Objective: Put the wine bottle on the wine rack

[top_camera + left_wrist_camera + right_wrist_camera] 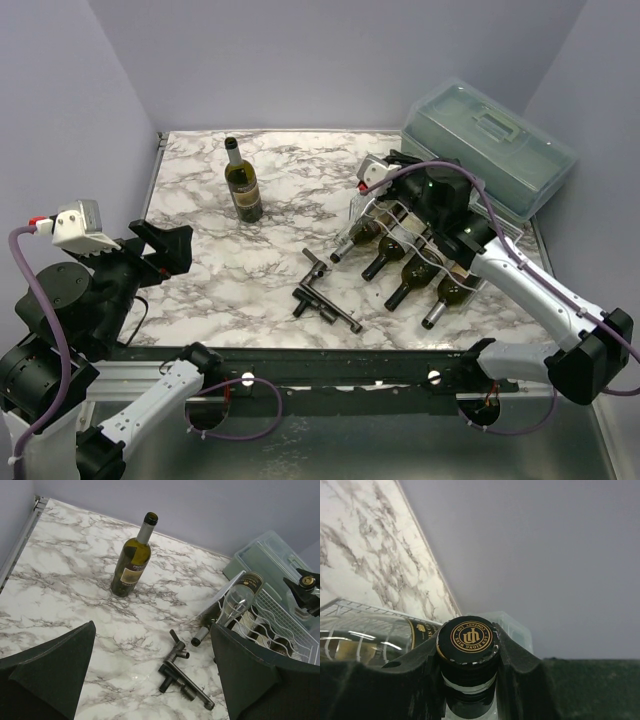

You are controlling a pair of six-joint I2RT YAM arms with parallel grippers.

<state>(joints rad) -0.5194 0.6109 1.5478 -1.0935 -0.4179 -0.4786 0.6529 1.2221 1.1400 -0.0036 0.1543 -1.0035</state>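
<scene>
Right gripper [468,670] shut tight round the capped neck of a wine bottle [468,639], at the far side of the wire rack [280,614], two o'clock on the table [220,290], other bottles [415,275] lying in it, left gripper [151,630] wide open, empty, eight o'clock

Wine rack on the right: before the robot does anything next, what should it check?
1. Right gripper shut on the black gold-emblem bottle cap: ok.
2. Free cradle in the silver wire wine rack: cannot tell.
3. Left gripper open, away from the rack: ok.
4. Green glass bottle upright on the marble table, apart from the rack: ok.
5. Black metal tool lying apart from the rack: ok.
</scene>
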